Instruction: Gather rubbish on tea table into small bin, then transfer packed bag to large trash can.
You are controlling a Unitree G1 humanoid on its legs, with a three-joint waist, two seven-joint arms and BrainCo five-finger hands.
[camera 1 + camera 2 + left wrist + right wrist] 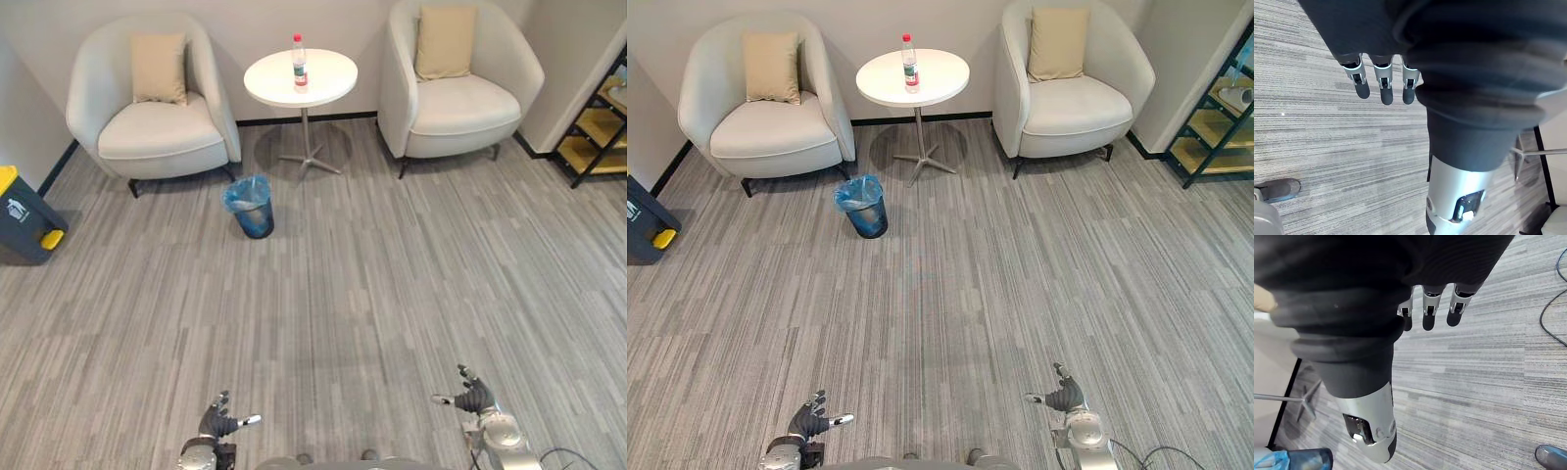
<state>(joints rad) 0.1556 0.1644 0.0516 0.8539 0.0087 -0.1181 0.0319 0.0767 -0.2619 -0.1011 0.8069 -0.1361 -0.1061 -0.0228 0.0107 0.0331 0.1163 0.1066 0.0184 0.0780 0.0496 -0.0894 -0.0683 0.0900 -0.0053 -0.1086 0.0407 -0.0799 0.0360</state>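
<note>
Plastic bottle (299,61) on table (328,76) | yellow lid (6,179): left eye view | left hand (217,423), right hand (476,398) relaxed

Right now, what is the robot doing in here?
Nothing is being handled yet. The robot stands back on the carpet, left hand and right hand open and empty. A bottle stands on the round white table between two armchairs. The small bin, lined with a blue bag, sits on the floor near the table, and the large trash can is off at the robot's far left.
</note>
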